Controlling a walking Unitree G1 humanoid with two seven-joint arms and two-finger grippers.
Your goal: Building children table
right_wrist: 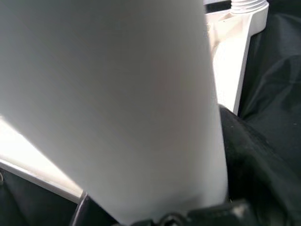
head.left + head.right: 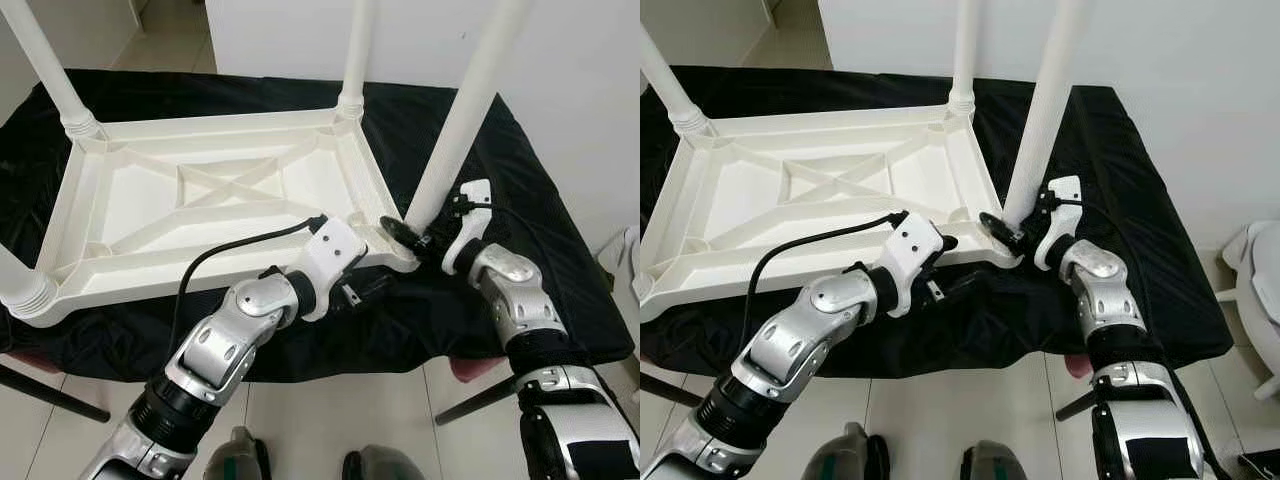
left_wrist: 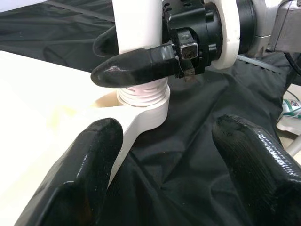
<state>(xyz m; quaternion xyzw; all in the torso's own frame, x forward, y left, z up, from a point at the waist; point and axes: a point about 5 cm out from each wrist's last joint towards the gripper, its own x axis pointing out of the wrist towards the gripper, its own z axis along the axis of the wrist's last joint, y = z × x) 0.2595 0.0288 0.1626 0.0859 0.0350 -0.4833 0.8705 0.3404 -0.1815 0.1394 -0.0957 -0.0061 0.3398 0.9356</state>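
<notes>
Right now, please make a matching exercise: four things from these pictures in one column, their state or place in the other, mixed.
1. right end effector
2. left end effector
3. tabletop
4. black cloth

A. lies upside down
B. open, beside the near corner
C. shut on the table leg
D. spread under the table

Pairs: 1-C, 2-B, 3-A, 4-D

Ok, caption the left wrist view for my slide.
Right gripper clamps the white table leg above its corner socket; left gripper waits open over black cloth.
</notes>
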